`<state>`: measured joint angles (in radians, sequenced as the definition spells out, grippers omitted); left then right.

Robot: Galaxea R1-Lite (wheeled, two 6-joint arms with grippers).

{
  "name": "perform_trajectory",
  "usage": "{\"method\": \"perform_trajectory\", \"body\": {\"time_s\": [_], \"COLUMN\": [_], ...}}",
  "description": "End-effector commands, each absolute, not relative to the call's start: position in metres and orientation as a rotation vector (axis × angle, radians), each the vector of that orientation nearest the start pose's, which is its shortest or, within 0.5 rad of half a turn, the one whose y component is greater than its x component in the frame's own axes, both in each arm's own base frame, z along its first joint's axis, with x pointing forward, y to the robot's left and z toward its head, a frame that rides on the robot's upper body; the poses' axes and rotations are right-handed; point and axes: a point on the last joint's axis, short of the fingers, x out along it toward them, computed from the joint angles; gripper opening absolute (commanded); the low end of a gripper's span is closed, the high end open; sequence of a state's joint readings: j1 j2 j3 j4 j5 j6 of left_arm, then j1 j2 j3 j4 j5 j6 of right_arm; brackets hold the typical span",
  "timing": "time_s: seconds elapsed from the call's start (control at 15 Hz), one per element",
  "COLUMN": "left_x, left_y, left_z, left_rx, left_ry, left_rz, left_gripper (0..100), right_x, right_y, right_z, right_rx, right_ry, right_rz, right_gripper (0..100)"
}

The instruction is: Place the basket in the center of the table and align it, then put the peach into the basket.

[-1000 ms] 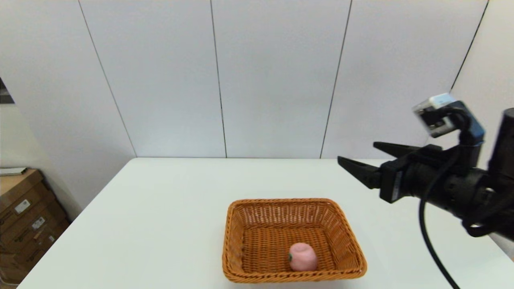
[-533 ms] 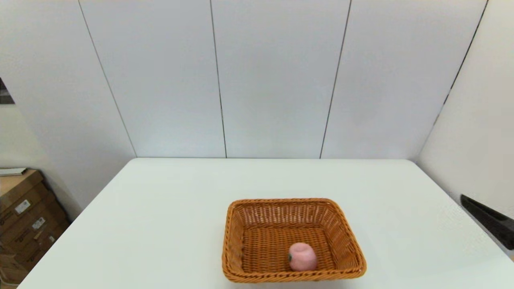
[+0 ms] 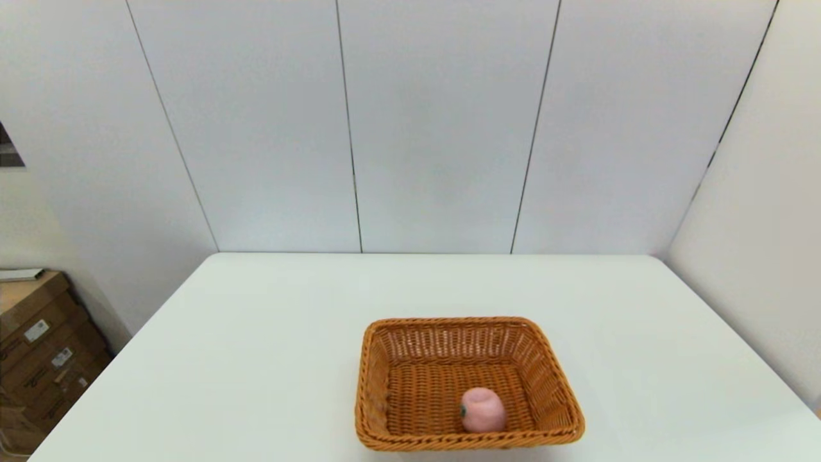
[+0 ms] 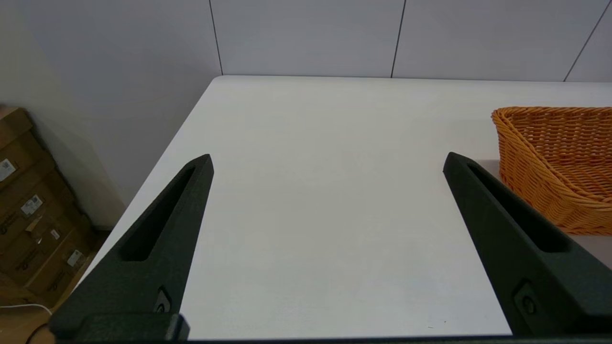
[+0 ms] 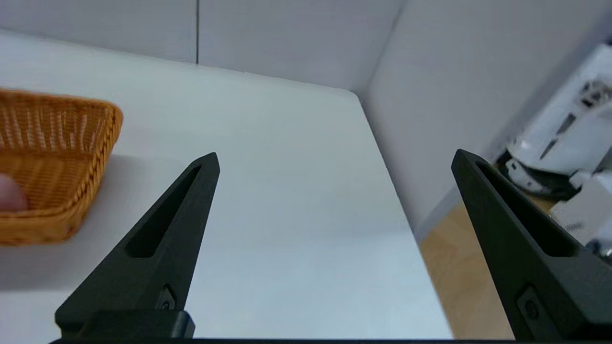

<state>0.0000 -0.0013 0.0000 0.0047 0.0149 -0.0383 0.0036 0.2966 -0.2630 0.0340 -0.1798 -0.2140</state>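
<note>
Left pincer [image 4: 327, 160]: two long matte-black fingers [image 4: 158, 239], each tapering to a blunt point and showing a long recessed slot along its inner face, with one small round screw sitting near the base. A black crossbar is running along the base between them.

Right pincer [image 5: 334, 160]: matching pair of tapered matte-black fingers [image 5: 153, 248], showing the same slots, the same single screw per finger and the same black base bar.

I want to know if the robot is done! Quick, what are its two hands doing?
Left end effector: open, holding nothing, beside the basket.
Right end effector: open, holding nothing.
</note>
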Motion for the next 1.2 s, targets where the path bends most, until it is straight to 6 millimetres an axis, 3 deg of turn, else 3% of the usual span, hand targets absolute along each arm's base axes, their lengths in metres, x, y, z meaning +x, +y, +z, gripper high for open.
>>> {"method": "perform_trajectory", "body": {"time_s": [0.07,0.2,0.47,1.2], "left_x": [-0.023,-0.023,-0.023,-0.023], "left_y": [0.000,0.000,0.000,0.000], "left_z": [0.075,0.075,0.075,0.075], "left_rx": [-0.038,-0.038,-0.038,-0.037], "left_ry": [0.003,0.003,0.003,0.003], "left_rz": [0.015,0.015,0.015,0.015], "left_gripper": [100,100,100,100], "right_x": [-0.026,-0.027,-0.023,-0.023], "right_y": [-0.003,-0.002,0.000,0.000], "right_z": [0.114,0.087,0.074,0.076], "right_rx": [-0.049,-0.052,-0.006,-0.009], "right_ry": [0.001,-0.013,0.015,0.000], "right_rz": [-0.121,-0.074,-0.015,-0.012], "right_gripper": [100,100,100,100]}}
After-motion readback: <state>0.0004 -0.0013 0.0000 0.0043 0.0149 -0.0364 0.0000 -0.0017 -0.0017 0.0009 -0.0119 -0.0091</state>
